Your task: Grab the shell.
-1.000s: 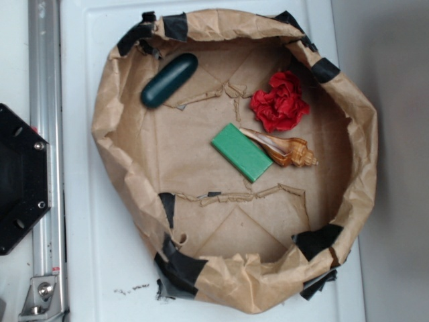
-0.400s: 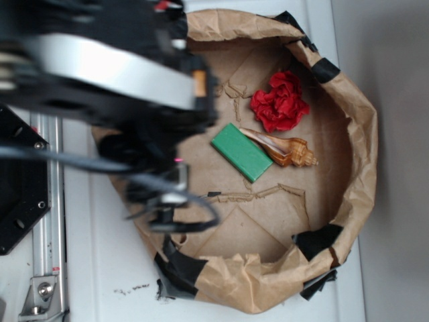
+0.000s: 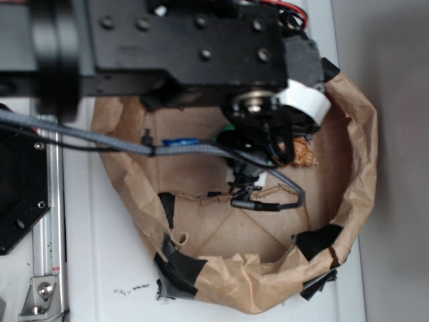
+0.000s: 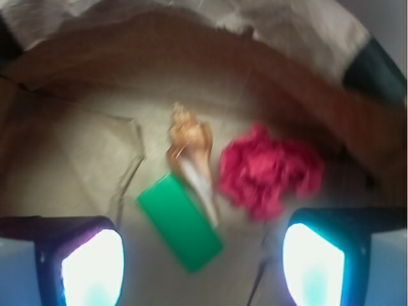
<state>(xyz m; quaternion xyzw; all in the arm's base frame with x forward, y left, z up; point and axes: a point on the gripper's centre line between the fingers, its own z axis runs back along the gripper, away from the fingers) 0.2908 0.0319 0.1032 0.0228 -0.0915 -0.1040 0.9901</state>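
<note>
The shell (image 4: pixel 191 148), orange-brown with a cream streak, lies on the brown paper floor with its knobby spire pointing away from me. Its narrow end touches the green block (image 4: pixel 180 220). In the wrist view my gripper (image 4: pixel 203 264) is open and holds nothing. Its two lit fingertips (image 4: pixel 89 268) stand wide apart at the bottom corners, short of the shell, with the block's near end between them. In the exterior view my black arm (image 3: pixel 188 47) hangs over the bowl, and only the shell's knobby end (image 3: pixel 303 154) shows beside it.
A ruffled red cloth flower (image 4: pixel 268 172) lies just right of the shell. Everything sits inside a crumpled brown paper bowl (image 3: pixel 355 134) with black tape on its rim. Grey cables (image 3: pixel 201 151) trail from the arm across the bowl. A metal rail (image 3: pixel 50 221) runs along the left.
The arm has swung from the left side of the bowl to the right. It now hovers over the block and shell, hiding the flower and the dark capsule in the exterior view.
</note>
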